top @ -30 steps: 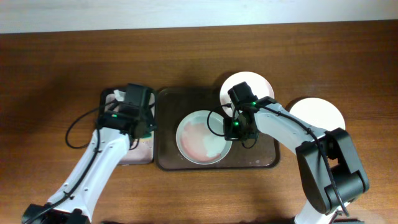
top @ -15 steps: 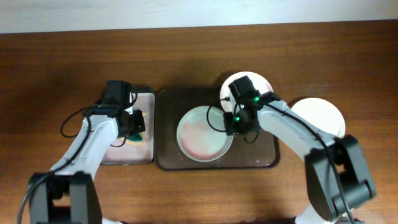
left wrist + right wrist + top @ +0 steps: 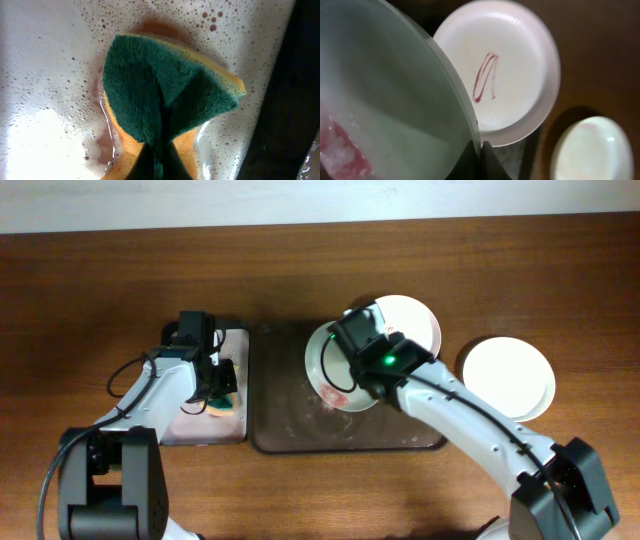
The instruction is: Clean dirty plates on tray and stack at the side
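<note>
My right gripper (image 3: 370, 376) is shut on the rim of the pale green-white plate (image 3: 324, 366) and holds it tilted above the dark brown tray (image 3: 300, 430). Red soapy smears remain on this plate (image 3: 385, 105), and the fingers (image 3: 480, 152) pinch its edge. A white plate (image 3: 412, 323) with a red squiggle (image 3: 486, 76) sits at the tray's back right corner. Another white plate (image 3: 508, 377) lies on the table to the right, plain. My left gripper (image 3: 218, 386) is shut on a green and yellow sponge (image 3: 165, 95) over the sponge tray.
The smaller pinkish-white sponge tray (image 3: 190, 425) stands left of the brown tray and holds foamy water (image 3: 45, 125). The brown tray's floor is wet with foam streaks. The plain plate also shows in the right wrist view (image 3: 592, 150).
My right gripper has lifted the pale green-white plate off the tray floor, tilted it and moved it back and right. My left gripper stays over the sponge tray with the sponge.
</note>
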Robot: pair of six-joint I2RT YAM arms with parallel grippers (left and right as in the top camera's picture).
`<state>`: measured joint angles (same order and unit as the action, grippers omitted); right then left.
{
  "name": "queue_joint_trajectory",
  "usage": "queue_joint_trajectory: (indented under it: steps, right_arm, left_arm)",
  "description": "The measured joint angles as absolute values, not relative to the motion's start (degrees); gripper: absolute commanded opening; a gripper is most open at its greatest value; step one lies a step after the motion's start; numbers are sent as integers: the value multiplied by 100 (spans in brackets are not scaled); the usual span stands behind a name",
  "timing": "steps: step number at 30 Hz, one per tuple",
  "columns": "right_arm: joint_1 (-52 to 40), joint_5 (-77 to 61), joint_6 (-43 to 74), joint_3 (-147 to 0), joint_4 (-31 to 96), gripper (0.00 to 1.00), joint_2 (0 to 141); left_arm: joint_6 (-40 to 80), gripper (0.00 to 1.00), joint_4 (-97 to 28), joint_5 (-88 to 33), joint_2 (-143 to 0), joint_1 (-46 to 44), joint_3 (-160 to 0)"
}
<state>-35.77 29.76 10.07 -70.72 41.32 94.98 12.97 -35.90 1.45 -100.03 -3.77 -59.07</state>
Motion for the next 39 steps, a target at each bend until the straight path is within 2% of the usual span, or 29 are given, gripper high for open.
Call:
queue_joint_trajectory:
  steps: [13,20,30,35,39]
  right_arm:
    - [-5162,6145,967,-7085,3590,4,9496]
    - [-5443,7207,921,-7098,3240,4,9496]
    - [-5328,7048,1059,-7100,3288,4,9496]
    - [-4836,6230,1616,-7118,3667,4,9483]
    - [-4101,5199,2272,-7126,4143,4,9474]
  left_arm:
    - [1297,0,-3573,145,-10009,-377,-5907]
    - [1297,0,-3573,145,-10009,-377,-5907]
    - [1297,0,-3573,145,-10009,-377,-5907]
    - [1297,0,-3573,132,-10009,-377,-5907]
    - [1297,0,-3573,86,-10009,-377,-5907]
